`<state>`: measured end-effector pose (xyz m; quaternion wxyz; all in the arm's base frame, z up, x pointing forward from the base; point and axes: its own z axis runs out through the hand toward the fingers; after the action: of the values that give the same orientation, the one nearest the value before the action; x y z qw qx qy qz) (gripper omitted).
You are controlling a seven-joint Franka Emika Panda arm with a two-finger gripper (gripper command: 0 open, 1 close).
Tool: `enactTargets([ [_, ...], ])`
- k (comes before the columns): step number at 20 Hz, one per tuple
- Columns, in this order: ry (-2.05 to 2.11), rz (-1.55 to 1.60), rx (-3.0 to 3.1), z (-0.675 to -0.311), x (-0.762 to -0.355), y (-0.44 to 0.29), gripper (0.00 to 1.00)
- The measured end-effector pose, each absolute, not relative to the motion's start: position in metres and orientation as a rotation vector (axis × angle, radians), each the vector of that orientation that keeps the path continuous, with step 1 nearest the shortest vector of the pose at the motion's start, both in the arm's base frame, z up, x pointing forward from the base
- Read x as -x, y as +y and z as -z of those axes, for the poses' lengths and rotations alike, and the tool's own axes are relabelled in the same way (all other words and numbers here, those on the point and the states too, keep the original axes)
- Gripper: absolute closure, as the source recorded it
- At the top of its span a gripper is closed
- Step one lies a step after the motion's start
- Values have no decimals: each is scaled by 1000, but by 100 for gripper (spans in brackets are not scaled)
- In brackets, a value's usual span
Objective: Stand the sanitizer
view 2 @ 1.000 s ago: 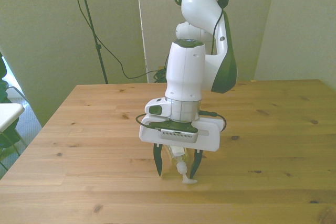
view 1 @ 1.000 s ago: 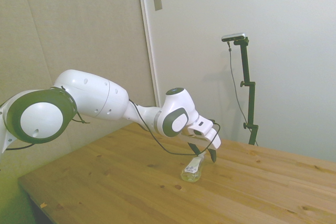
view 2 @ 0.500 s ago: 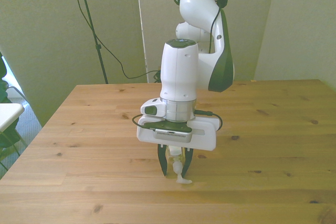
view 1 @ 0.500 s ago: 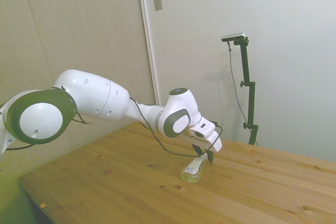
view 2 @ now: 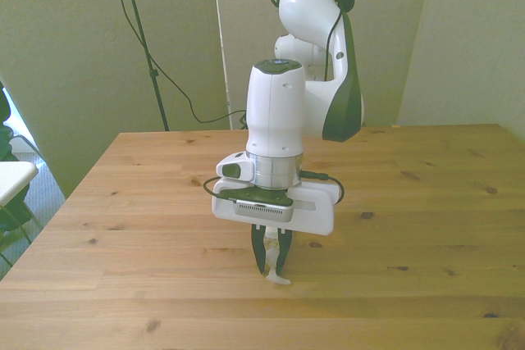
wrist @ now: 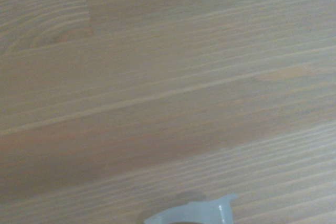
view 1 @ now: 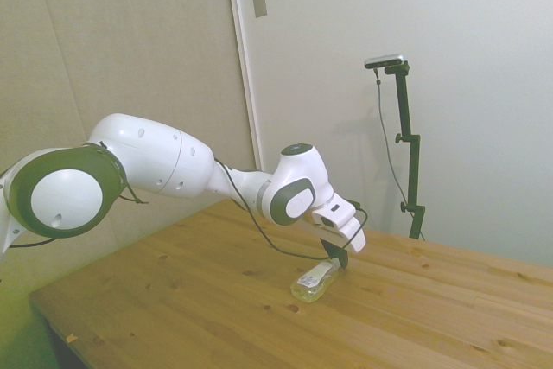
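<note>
Seen lying on its side on the wooden table (view 1: 173, 291): the sanitizer (view 1: 314, 282), clear body of pale yellowish liquid stretched along the boards, white pump end pointing toward the gripper (view 1: 336, 258). Reaching in low over the tabletop in the side view, the white arm (view 1: 155, 162), wrist bent down so that the dark fingers (view 1: 339, 257) meet the bottle's pump end. In the front view, gripper (view 2: 271, 258) drawn nearly together, clamped on the neck just behind the white pump top (view 2: 278, 279), which pokes out below the fingertips and sits at or just above the wood. Most of the bottle hidden there behind the hand. Up close from the wrist, little beyond blurred wood grain and a pale, translucent sliver of the sanitizer (wrist: 191, 213) at the frame's edge. Behind the table, plain light walls (view 1: 467, 41).
</note>
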<state>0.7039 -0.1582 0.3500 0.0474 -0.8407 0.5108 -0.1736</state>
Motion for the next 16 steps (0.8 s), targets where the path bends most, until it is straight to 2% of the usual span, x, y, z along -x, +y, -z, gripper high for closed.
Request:
enactTargets([
  [3,1508,661,2503,-372,-693,-126,100],
  [9,1424,843,2393,-440,-637,-67,100],
  [16,1370,1033,2296,-455,-601,-31,100],
])
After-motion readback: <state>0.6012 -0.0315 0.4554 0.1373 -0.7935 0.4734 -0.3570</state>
